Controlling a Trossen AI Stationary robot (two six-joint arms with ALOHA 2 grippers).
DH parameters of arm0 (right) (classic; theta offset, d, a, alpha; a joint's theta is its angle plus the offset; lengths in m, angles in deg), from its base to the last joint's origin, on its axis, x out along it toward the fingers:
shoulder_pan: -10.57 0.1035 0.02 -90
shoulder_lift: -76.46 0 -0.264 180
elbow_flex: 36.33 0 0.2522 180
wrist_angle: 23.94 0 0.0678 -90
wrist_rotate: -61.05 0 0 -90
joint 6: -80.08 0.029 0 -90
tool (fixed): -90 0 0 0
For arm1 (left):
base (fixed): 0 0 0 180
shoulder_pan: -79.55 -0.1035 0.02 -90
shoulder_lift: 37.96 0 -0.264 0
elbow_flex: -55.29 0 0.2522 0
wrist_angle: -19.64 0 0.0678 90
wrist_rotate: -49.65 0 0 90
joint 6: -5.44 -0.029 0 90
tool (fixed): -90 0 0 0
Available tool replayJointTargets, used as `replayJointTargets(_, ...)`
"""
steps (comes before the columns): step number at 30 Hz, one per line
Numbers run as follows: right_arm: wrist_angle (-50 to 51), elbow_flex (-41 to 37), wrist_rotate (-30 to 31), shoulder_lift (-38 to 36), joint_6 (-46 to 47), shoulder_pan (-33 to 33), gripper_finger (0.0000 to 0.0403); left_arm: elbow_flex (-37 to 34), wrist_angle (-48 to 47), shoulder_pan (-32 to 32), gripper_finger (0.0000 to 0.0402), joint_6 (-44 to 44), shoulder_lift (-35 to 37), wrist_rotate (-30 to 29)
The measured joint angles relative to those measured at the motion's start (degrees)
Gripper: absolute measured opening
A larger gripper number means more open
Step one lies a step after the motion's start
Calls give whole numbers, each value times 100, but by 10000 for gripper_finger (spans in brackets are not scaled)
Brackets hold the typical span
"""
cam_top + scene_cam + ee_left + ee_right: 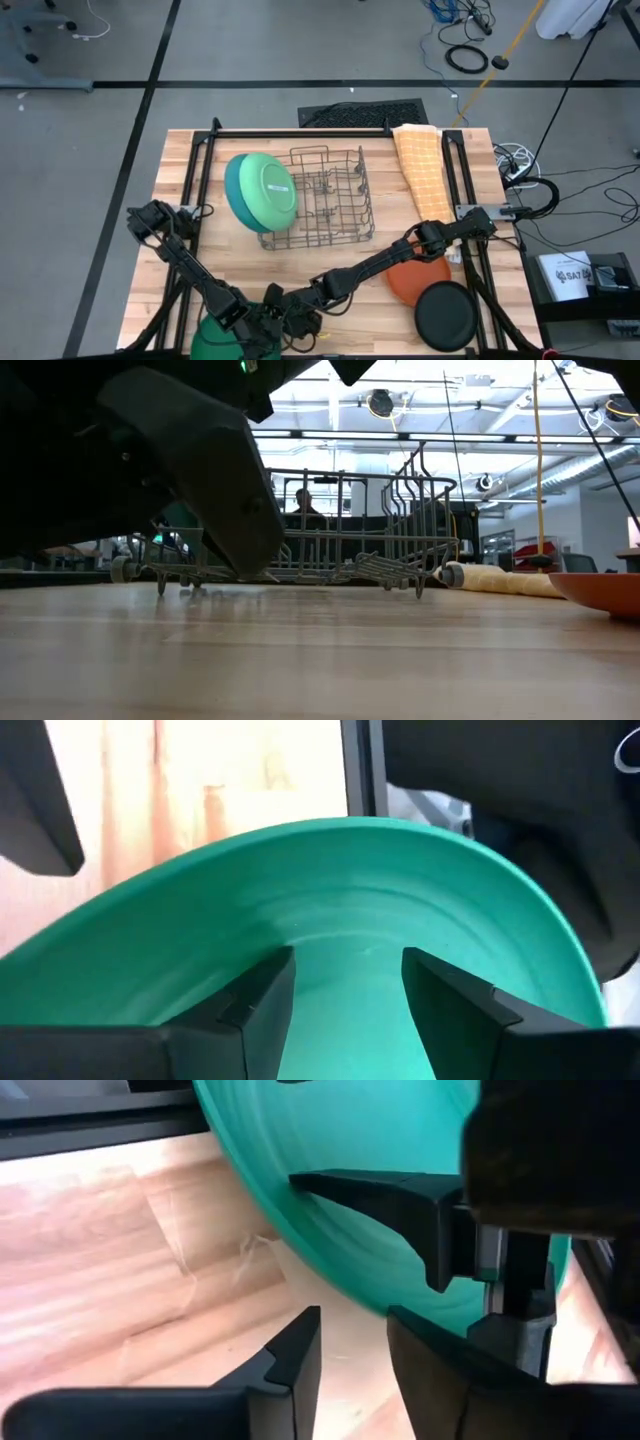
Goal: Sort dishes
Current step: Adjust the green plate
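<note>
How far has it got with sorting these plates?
Two of five look done: the light green plate and teal plate stand at the wire rack's left end. The left gripper and right gripper are at the dark green plate. The orange plate and black plate wait.

Two dark jointed arms (180,255), angular black fingers (250,1000).

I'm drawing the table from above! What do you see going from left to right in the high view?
Left gripper over the dark green plate → light green plate leaning on the wire rack → checked cloth → black plate.
</note>
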Motion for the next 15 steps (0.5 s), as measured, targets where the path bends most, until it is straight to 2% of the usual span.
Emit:
replayJointTargets(3, 0, 0, 106, 0, -5, 21, 97, 11, -203, -10, 200, -144, 14, -5)
replayJointTargets(15, 78, 0, 1170, -3, -155, 57, 93, 26, -1317, -77, 200, -616, 35, -510)
